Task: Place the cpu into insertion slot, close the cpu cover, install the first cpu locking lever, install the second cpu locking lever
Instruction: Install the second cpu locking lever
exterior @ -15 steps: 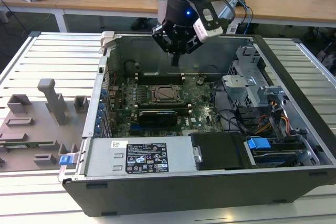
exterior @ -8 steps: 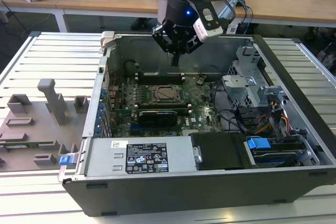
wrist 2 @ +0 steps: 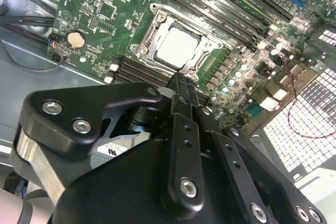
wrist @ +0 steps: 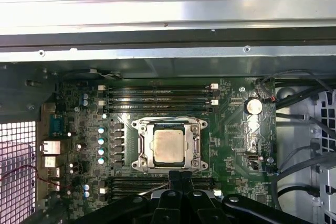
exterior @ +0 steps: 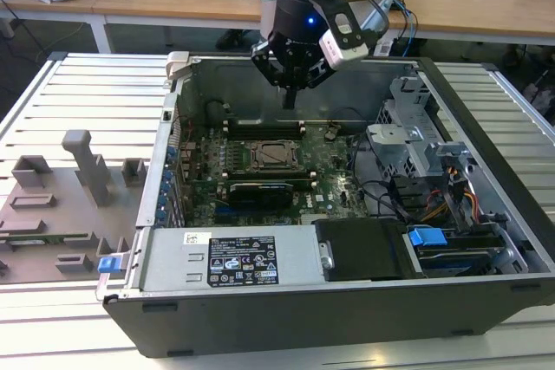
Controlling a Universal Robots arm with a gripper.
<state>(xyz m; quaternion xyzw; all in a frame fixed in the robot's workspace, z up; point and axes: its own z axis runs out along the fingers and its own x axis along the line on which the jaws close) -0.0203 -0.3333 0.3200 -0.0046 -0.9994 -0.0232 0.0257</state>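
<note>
The cpu, a dull silver square, lies flat in the insertion slot on the green motherboard, hiding the contact field. The cpu cover, a grey metal frame, lies down around it, and the chip shows through its window. In the second wrist view the cpu and the cover look the same. Thin lever rods run along the frame; I cannot tell whether they are latched. My gripper hangs above the board just beside the socket, fingers together and holding nothing. In the exterior view the gripper is well above the socket.
The open computer case walls in the board. Memory slots flank the socket. A drive cage and cables fill the exterior view's right, and a power supply sits at the front. A grey fixture tray lies outside on the exterior view's left.
</note>
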